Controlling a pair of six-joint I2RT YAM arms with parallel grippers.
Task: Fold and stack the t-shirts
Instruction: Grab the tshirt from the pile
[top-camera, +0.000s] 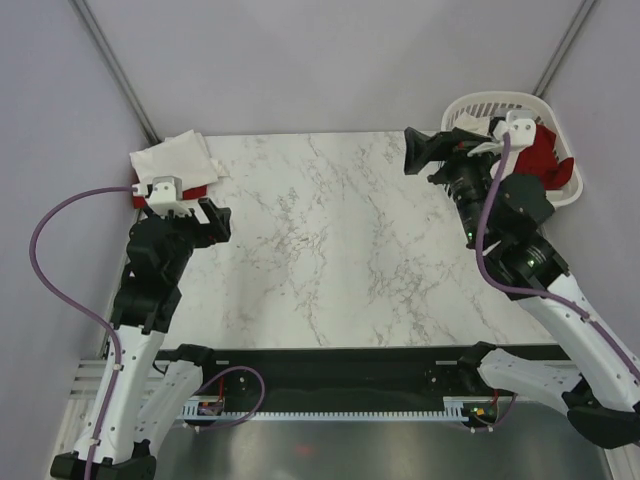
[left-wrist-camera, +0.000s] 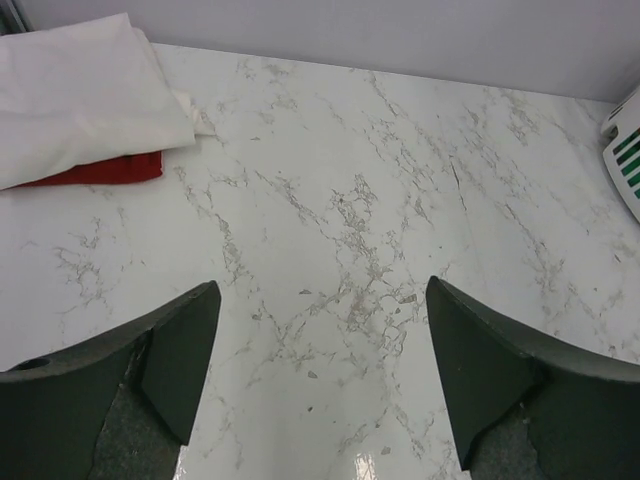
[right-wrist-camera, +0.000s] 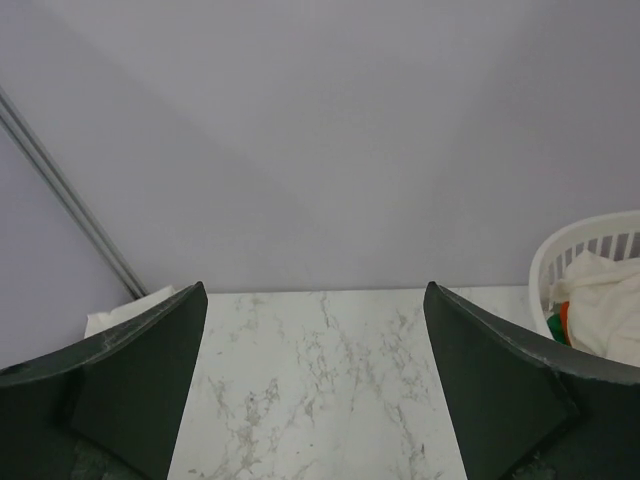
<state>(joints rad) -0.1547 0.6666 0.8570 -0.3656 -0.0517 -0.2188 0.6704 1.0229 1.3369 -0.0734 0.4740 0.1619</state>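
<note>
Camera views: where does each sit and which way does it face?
Top external: overhead behind the robot, looking down on the table; left arm, left tool, right arm, right tool show.
Left wrist: on the left arm, facing across the table to the far wall; open fingers show.
Right wrist: on the right arm, tilted higher at that wall; open fingers show.
Shared: all three see folded stack and basket.

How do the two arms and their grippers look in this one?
The left arm and right arm have white lower links, black upper joints, a purple cable each and a white block at the wrist. The left gripper and right gripper have broad, dark, wedge-shaped fingers.
</note>
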